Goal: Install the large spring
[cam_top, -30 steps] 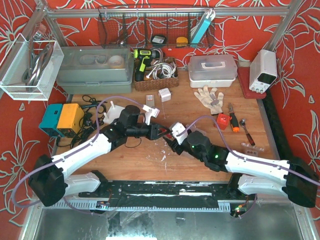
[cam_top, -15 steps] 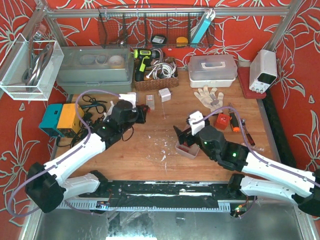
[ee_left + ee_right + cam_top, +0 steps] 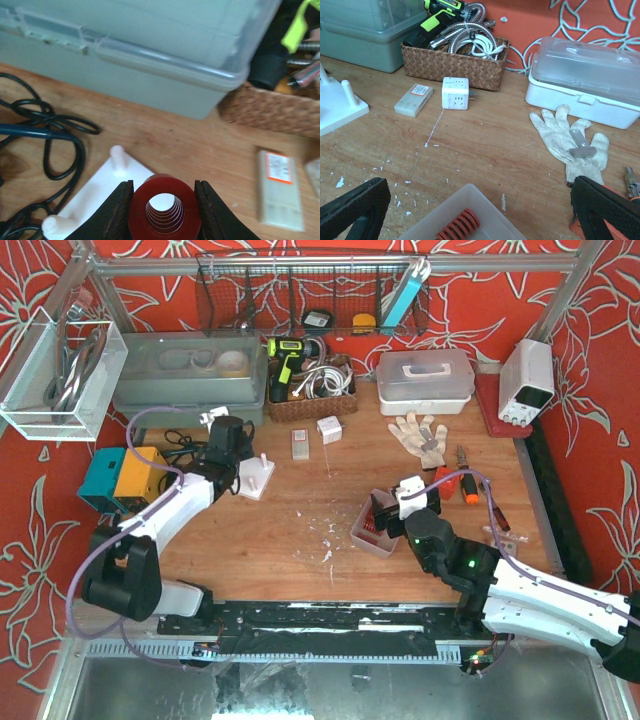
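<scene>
Left end effector (image 3: 163,212) pinching spring (image 3: 162,186) | peg base (image 3: 95,195) near; cable (image 3: 40,133) beside | right end effector (image 3: 477,207) spread

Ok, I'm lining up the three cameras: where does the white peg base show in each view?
Top external: white peg base left of centre, at the left arm's tip.
Left wrist: white peg base bottom left, beside the red spring.
Right wrist: white peg base at the far left edge.
Shared landmark: woven basket.

Red floral walls (image 3: 612,340) round wood table (image 3: 300,520), alu frame (image 3: 330,262) overhead.
</scene>
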`<action>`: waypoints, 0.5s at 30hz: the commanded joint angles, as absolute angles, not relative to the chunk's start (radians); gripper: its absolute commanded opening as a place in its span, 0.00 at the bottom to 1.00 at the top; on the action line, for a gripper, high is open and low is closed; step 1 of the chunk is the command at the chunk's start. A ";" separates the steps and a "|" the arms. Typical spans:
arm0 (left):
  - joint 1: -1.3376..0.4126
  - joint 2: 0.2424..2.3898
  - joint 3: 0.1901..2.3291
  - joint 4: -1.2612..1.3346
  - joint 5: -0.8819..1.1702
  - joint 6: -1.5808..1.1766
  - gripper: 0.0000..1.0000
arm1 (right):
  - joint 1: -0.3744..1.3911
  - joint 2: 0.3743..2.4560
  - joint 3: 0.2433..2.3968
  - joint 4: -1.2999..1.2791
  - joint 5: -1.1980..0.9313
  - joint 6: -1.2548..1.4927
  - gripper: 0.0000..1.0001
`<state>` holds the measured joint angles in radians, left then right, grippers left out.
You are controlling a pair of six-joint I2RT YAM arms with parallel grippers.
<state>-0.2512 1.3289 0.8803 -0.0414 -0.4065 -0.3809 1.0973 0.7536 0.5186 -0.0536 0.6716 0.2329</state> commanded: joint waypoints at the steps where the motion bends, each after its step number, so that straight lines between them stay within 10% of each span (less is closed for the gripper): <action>1: -0.204 1.383 0.915 0.021 -0.455 -0.368 0.00 | 1.090 0.771 0.510 -0.024 0.703 0.260 0.99; 15: -0.097 1.535 0.981 0.042 -0.411 -0.366 0.00 | 1.081 0.822 0.526 -0.026 0.682 0.259 0.99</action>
